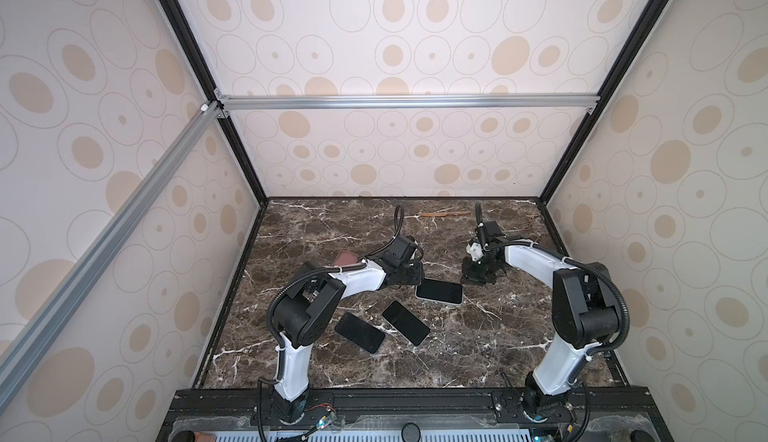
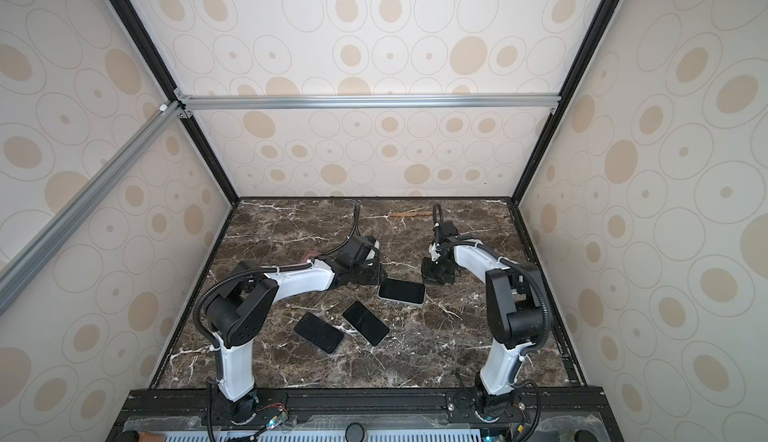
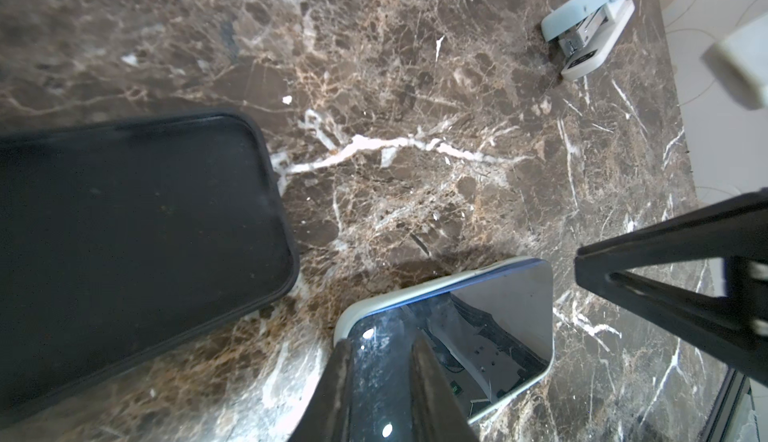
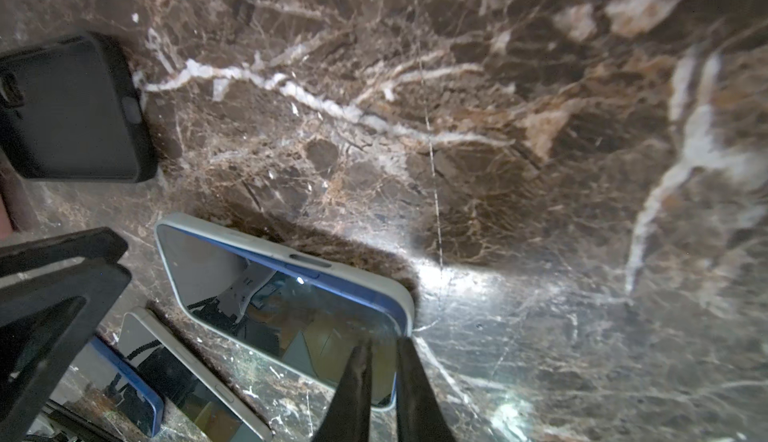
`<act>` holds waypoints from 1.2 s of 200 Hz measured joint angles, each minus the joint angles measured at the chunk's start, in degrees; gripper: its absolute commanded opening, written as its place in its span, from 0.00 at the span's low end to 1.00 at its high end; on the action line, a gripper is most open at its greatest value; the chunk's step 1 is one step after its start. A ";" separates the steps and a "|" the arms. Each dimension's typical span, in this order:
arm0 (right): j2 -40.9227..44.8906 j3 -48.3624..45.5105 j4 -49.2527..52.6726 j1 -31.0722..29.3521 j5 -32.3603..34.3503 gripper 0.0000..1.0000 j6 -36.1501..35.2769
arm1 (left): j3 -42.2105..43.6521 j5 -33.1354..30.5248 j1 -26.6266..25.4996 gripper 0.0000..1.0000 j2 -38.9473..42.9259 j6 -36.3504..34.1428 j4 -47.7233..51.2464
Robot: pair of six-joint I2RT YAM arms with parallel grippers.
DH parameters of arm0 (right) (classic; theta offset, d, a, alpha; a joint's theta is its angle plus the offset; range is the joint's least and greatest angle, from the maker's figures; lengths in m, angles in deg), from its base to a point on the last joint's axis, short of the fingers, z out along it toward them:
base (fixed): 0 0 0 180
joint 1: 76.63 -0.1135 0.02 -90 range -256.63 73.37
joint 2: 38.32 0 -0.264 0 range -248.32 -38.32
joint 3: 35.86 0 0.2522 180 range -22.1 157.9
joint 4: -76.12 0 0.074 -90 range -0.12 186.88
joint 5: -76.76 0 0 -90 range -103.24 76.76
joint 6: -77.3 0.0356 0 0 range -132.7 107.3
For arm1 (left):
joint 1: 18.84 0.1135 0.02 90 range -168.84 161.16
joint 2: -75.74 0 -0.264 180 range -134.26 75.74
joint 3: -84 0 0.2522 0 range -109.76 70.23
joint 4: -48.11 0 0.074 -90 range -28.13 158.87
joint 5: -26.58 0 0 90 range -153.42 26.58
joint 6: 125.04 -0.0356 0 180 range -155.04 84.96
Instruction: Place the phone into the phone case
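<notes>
A blue phone [image 4: 291, 315] lies screen up in a light grey phone case [image 4: 232, 238], mid-table in both top views [image 1: 439, 291] [image 2: 402, 291]. A strip of the phone's blue edge shows above the case rim along one long side. My left gripper [image 3: 384, 361] is shut to a narrow gap, its tips over one corner of the screen [image 3: 478, 336]. My right gripper [image 4: 384, 361] is shut too, with its tips at the opposite corner. Both grippers [image 1: 415, 276] [image 1: 473, 280] flank the phone, and nothing is between their fingers.
An empty black case [image 3: 137, 244] lies beside the left gripper. Two more phones [image 1: 405, 323] [image 1: 359, 333] lie nearer the front. A brownish case [image 1: 345, 259] sits behind the left arm. There is a stapler [image 3: 590, 24] near the wall and a thin brown strip [image 1: 444, 213] at the back.
</notes>
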 measured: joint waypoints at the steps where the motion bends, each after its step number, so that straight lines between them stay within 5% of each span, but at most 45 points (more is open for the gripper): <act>1: -0.04 0.00 -0.02 0.00 -0.02 0.14 -0.02 | 0.02 0.00 0.00 0.25 0.00 0.00 0.00; 240: -1.66 -1.66 -1.73 -1.16 0.76 0.12 1.68 | 3.65 2.75 0.17 0.23 -2.03 0.00 -3.89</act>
